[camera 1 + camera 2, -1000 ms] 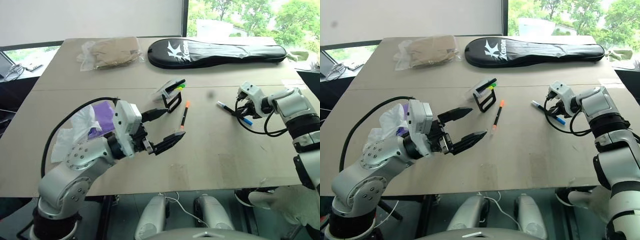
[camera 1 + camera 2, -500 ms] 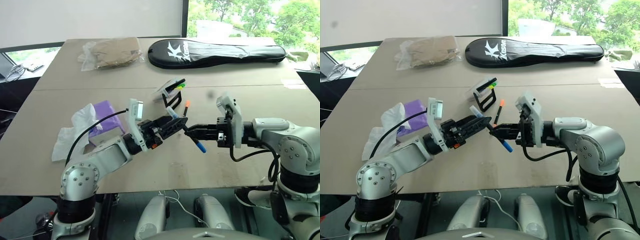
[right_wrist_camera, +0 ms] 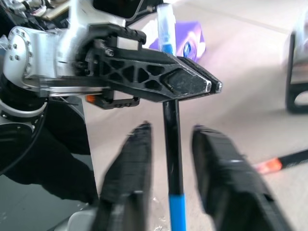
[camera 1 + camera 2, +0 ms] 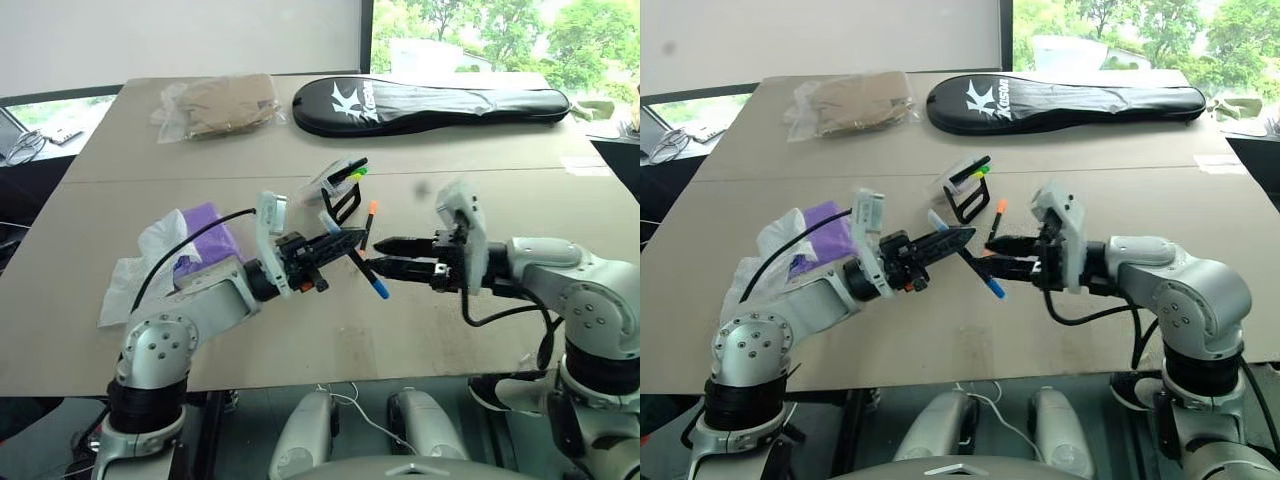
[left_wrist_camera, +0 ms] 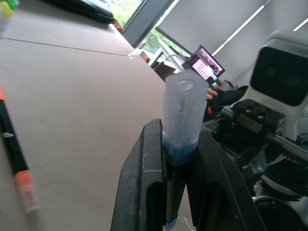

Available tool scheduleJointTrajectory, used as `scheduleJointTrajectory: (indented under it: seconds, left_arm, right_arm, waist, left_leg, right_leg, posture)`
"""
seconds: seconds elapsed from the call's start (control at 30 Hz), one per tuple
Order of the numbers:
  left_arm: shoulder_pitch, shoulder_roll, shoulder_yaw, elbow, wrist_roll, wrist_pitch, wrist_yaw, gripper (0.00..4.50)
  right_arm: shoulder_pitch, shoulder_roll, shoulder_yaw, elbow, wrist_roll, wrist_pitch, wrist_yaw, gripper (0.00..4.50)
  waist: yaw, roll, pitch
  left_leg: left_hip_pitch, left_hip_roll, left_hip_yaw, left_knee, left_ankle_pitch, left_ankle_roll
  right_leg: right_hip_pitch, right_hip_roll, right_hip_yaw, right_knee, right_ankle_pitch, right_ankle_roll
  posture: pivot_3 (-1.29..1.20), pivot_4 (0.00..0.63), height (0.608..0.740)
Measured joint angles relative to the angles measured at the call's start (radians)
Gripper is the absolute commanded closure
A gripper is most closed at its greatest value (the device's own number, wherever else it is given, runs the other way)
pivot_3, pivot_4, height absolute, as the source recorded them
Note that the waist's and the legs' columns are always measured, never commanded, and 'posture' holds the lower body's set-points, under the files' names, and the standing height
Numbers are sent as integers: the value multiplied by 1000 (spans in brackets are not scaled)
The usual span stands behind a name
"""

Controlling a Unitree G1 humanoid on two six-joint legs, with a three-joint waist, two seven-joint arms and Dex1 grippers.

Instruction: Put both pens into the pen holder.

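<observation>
Above the middle of the table, my left gripper (image 4: pixel 343 241) is shut on the black pen with the blue tip (image 4: pixel 371 281); its pale whitish end (image 5: pixel 183 113) sticks up past the fingers. My right gripper (image 4: pixel 376 254) faces it from the right, open. Its fingers (image 3: pixel 129 169) stand on either side of the pen's barrel (image 3: pixel 173 144) without touching it. The other pen, with orange ends (image 4: pixel 368 226), lies on the table just behind both grippers. The pen holder (image 4: pixel 338 184), a clear tilted cup on a black wire stand, sits behind it with a green and yellow-tipped pen inside.
A black racket bag (image 4: pixel 430 104) and a clear bag of tan stuff (image 4: pixel 220 104) lie at the back. A purple pack (image 4: pixel 207 228) and crumpled white plastic (image 4: pixel 140 270) sit left of my left arm. The table's front edge (image 4: pixel 400 372) is close.
My right arm carried the blue-tipped pen from the right to the middle. My left gripper closed on it, and the right gripper's fingers then opened off the barrel.
</observation>
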Motion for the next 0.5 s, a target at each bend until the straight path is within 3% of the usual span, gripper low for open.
scheduleJointTrajectory:
  seconds: [0.1,0.13,0.17,0.2,0.27,0.37,0.5]
  left_arm:
    - [-124,3,33,22,25,-38,-11,4489]
    - [-214,14,40,23,83,-77,-13,4489]
    - [-229,22,41,21,99,-88,-14,4489]
    - [-298,70,-34,15,265,-139,-29,4489]
    - [-371,124,-114,8,426,-178,-48,4489]
    - [-500,144,-261,6,691,-277,-96,4489]
    - [-544,158,-402,70,958,-401,-146,4489]
  right_arm:
    - [50,-118,-9,-5,-35,-107,24,280]
    - [82,-185,-13,-7,-82,-194,35,31]
    - [85,-193,-14,-7,-93,-210,37,31]
    - [121,-233,-29,-11,-106,-270,54,31]
    - [158,-275,-45,-11,-116,-313,74,31]
    - [274,-371,-84,-4,-182,-434,103,31]
    - [326,-396,-138,0,-211,-518,108,31]
  waist:
    - [13,-1,0]
    - [16,-1,0]
    - [17,-1,0]
    - [15,-2,1]
    - [17,-1,0]
    - [22,-2,1]
    - [15,-2,1]
  left_leg:
    - [-1,-1,-1,1,0,0]
    - [-1,-1,0,1,0,0]
    - [-1,-1,0,1,0,0]
    - [-1,-1,1,1,0,0]
    - [0,-1,2,-1,1,-1]
    - [-1,-1,2,-1,1,-2]
    - [0,-1,4,-1,1,-2]
  right_leg:
    - [0,0,-2,0,0,0]
    - [0,0,-1,-1,0,1]
    - [1,0,-1,-1,0,1]
    - [1,1,0,-1,0,1]
    - [1,3,1,-1,0,1]
    - [0,2,1,-2,-1,2]
    - [0,0,4,-2,-2,3]
  posture:
    - [0,150,740]
    - [0,150,740]
    - [0,150,740]
    - [0,150,740]
    - [0,150,740]
    - [0,150,740]
    - [0,150,740]
